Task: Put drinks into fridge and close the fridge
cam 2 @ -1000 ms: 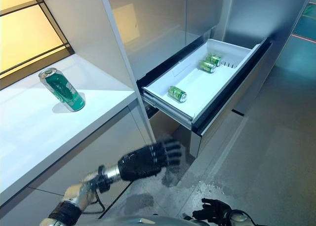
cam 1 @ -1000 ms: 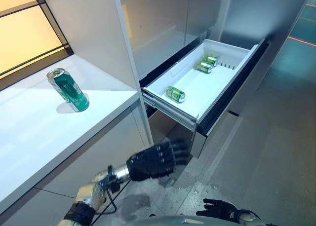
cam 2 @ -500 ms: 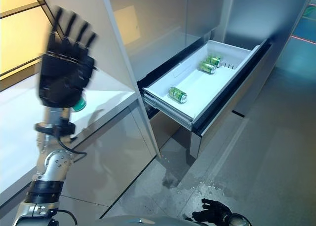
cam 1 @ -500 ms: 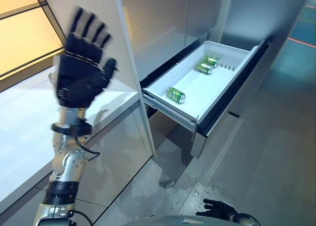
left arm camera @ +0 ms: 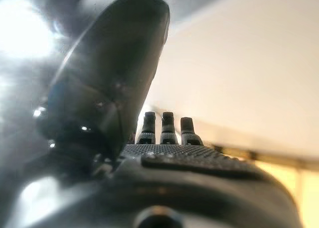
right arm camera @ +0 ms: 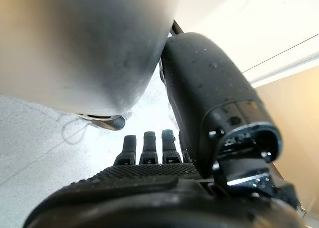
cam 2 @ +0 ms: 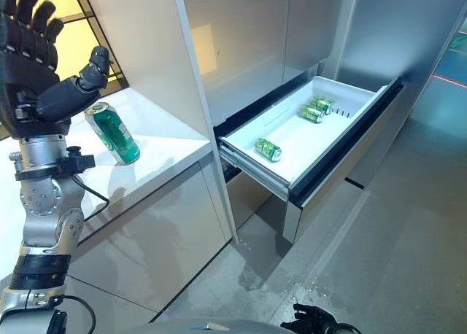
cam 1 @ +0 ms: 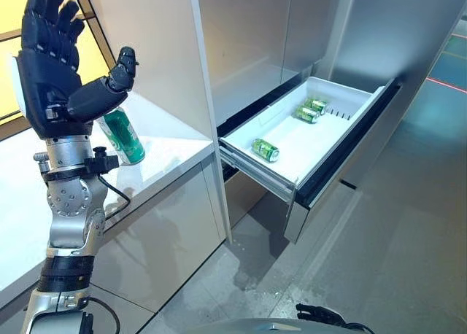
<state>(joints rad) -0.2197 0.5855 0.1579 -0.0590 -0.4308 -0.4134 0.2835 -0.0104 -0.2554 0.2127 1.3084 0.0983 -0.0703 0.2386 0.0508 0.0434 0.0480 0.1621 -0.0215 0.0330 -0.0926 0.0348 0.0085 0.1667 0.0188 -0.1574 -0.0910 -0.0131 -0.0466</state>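
A green can [cam 1: 124, 136] stands upright on the white counter [cam 1: 168, 141] at the left. My left hand [cam 1: 45, 75] is raised above the counter, just in front of and above the can, open and empty, with fingers straight and thumb out. It does not touch the can. Its wrist view shows the straight fingers [left arm camera: 167, 127] holding nothing. The white fridge drawer [cam 1: 299, 137] is pulled open and green cans lie in it, one near the front [cam 1: 265, 149] and others at the back [cam 1: 310, 109]. My right hand [cam 2: 306, 319] hangs low, open and empty.
A white vertical panel [cam 1: 164, 49] stands between the counter and the fridge. The grey fridge doors [cam 1: 255, 35] above the drawer are closed. The open drawer juts out over the grey floor [cam 1: 394, 224]. An amber window [cam 2: 62, 39] lies behind the counter.
My left hand has swung up from below the counter to above it, beside the green can. The camera has shifted slightly. The cans and drawer have not moved.
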